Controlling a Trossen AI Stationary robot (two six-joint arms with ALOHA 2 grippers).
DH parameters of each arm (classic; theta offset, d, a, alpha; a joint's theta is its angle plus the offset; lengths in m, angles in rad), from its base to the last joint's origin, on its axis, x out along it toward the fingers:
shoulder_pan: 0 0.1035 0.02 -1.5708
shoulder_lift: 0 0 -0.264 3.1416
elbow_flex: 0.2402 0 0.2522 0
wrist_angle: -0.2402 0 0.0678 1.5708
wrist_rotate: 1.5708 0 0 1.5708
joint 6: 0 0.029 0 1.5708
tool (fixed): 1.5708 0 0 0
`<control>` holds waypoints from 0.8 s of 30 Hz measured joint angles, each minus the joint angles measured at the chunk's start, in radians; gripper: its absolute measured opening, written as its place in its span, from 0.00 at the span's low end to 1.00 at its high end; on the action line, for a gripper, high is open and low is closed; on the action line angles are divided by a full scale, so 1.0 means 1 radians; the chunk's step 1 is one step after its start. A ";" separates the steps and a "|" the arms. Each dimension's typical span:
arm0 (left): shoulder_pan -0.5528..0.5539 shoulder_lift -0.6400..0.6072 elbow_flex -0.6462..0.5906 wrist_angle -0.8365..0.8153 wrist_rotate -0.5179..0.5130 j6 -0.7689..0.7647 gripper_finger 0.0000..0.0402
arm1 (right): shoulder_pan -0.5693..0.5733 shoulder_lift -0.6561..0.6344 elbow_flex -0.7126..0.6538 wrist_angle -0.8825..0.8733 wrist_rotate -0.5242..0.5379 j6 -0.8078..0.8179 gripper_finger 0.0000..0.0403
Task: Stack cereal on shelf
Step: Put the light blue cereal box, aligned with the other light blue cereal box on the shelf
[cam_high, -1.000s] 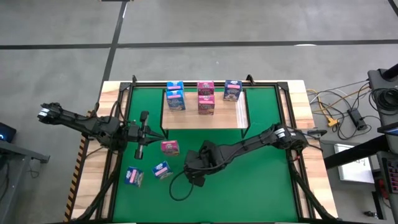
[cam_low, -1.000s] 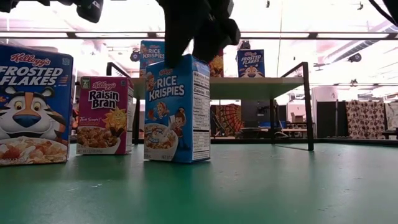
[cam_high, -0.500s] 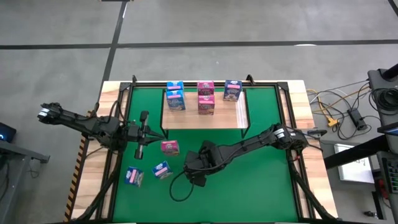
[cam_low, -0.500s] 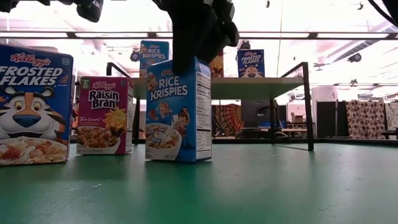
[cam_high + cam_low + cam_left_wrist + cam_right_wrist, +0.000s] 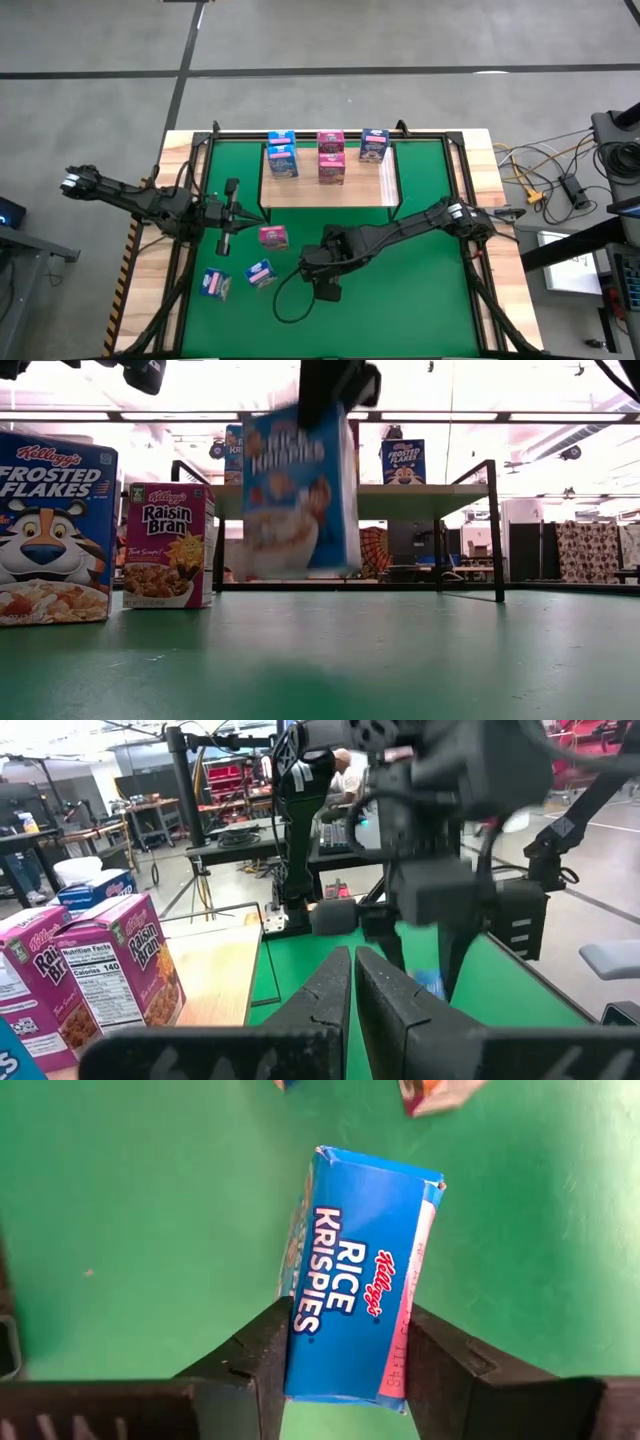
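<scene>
Right tool (image 5: 345, 1355) clamps Rice Krispies box (image 5: 355, 1270), blurred in low view; left tool (image 5: 352, 982) clenched.

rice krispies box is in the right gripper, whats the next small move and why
Probably carry it toward the shelf. The right gripper is shut on the Rice Krispies box, which the low view shows clear of the green mat, and bare board remains in front of the boxes already there.

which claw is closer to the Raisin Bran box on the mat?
Left. The left claw sits right beside the Raisin Bran box; the right claw, gripping a Rice Krispies box, is farther off.
</scene>
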 joint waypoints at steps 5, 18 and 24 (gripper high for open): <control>0.000 0.000 0.001 0.000 0.000 0.001 0.00 | 0.000 -0.029 0.066 -0.035 -0.002 -0.072 0.35; 0.000 -0.004 0.004 0.009 0.000 0.000 0.00 | -0.037 -0.110 0.133 -0.035 0.145 -0.150 0.35; 0.000 -0.006 0.005 0.038 0.000 0.000 0.00 | -0.109 -0.114 0.133 -0.027 0.202 -0.267 0.35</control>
